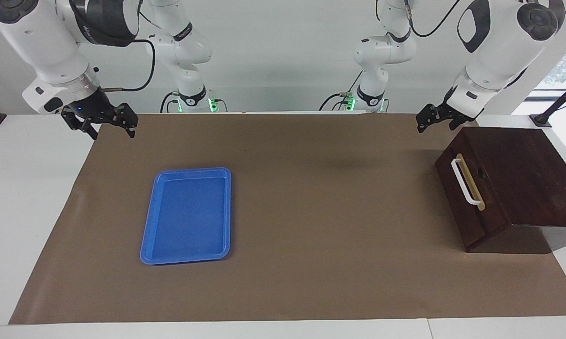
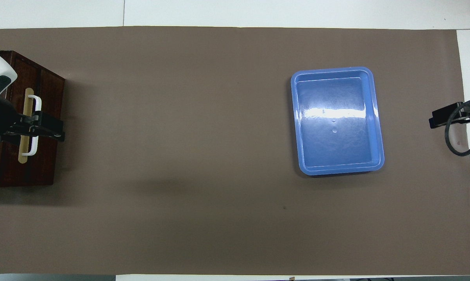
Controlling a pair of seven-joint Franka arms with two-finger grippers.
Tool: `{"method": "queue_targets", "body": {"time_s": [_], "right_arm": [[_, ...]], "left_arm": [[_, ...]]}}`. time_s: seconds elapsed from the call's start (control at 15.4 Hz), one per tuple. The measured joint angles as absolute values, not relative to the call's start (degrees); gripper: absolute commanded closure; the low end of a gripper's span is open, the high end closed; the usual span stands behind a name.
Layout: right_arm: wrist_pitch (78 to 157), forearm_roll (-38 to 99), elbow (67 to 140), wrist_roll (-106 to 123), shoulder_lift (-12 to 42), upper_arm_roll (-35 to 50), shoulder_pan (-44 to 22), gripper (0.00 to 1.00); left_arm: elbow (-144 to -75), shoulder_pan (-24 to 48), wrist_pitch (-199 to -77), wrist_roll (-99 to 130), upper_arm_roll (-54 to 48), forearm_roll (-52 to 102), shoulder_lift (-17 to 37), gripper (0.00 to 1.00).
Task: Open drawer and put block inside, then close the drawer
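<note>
Dark brown wood formed the drawer (image 1: 473, 188), pushed fully into its box (image 1: 527, 174) at the left arm's end of the worktop (image 1: 311, 212), its white handle (image 1: 464, 181) below the left hand (image 1: 434, 118), which hung raised in the air with its fingers spread and gripped nothing. Well apart from it, the right hand (image 1: 105, 123) hung released over the brown mat's edge at the right arm's end, with a bare blue tray (image 1: 160, 245) lying on the mat near it. No block could be seen in either view.
</note>
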State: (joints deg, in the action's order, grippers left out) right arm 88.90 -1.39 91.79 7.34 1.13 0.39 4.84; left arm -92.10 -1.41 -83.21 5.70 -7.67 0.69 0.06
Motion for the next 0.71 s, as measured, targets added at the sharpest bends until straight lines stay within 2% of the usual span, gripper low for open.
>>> {"method": "queue_targets", "body": {"time_s": [0.71], "right_arm": [[88.90,-1.39,91.77,7.34,1.08,0.47,4.84,0.00]], "left_arm": [[-91.92,-0.88,-83.15,1.07,-5.70,2.67,-0.15,0.00]]}}
